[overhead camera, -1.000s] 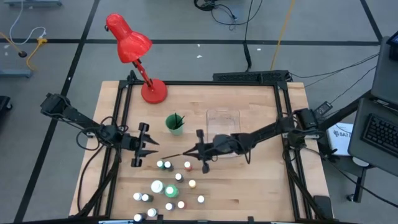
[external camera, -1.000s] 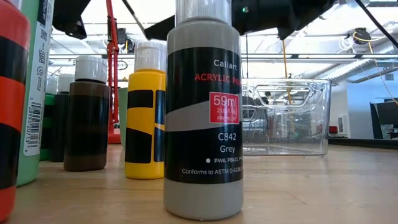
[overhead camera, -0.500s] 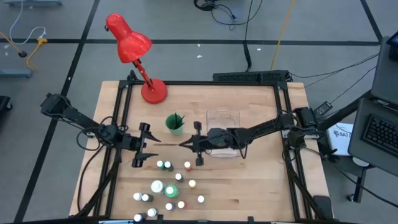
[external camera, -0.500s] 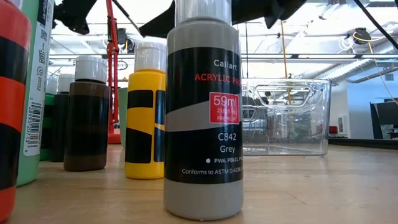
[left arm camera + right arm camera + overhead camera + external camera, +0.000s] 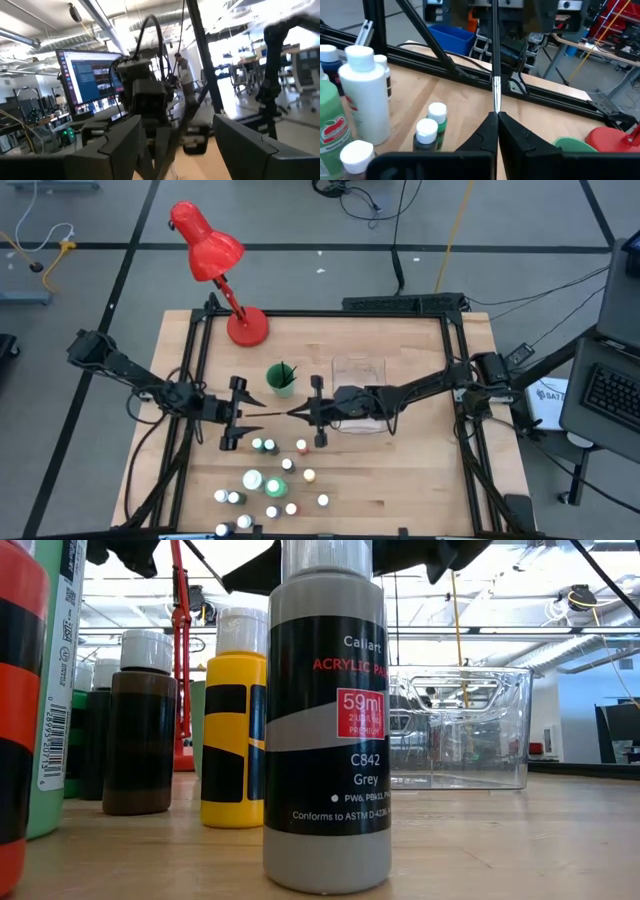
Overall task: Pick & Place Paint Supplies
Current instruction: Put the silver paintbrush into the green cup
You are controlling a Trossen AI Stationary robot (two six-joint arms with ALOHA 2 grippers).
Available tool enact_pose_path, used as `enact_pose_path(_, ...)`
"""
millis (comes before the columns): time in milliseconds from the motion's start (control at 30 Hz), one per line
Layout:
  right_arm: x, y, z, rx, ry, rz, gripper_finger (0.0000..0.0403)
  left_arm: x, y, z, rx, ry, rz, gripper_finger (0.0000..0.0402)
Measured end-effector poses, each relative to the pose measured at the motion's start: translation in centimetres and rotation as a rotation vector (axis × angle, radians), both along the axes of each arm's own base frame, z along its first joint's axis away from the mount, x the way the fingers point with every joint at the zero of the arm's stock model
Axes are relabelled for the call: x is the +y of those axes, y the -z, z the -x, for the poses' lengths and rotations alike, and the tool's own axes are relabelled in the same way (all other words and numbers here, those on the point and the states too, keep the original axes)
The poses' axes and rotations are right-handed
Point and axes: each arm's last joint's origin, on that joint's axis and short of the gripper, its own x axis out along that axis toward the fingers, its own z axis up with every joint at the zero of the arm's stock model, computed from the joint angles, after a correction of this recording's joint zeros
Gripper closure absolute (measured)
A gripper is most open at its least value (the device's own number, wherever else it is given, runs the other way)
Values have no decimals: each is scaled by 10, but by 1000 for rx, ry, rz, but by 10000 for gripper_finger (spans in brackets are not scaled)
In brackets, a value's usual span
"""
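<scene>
My top camera hangs over the table (image 5: 400,480) and looks straight down, taking in both my arms and the floor around. My low camera sits at tabletop height, so close to a grey bottle (image 5: 327,720) that it fills the middle, facing the clear box (image 5: 455,727) and the room. My 2 wrist cameras face each other across the table: each shows the other arm, and both share the brush (image 5: 495,60) with the top camera

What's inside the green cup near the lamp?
From above, the green cup holds thin dark brushes leaning on its rim; their lower ends are hidden inside, so the count is unclear. The right gripper beside it holds another brush.
</scene>
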Motion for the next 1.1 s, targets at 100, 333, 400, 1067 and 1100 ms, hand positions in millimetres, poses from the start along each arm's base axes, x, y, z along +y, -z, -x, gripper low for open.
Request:
enact_pose_path(100, 1, 0, 0, -1, -5, 21, 402, 0, -3, -1, -8, 3, 8, 166)
enact_pose_path(333, 6, 0, 1, -2, -19, 58, 402, 0, -3, -1, -11, 21, 6, 287)
enact_pose_path(400, 6, 0, 1, -3, -22, 69, 402, 0, -3, -1, -8, 24, -15, 337)
enact_pose_path(1067, 41, -38, 96, 176, 88, -20, 386, 4, -75, -45, 339, -314, -45, 399)
enact_pose_path(1100, 45, -38, 107, 163, 72, -63, 387, 6, -79, -47, 387, -353, -48, 399)
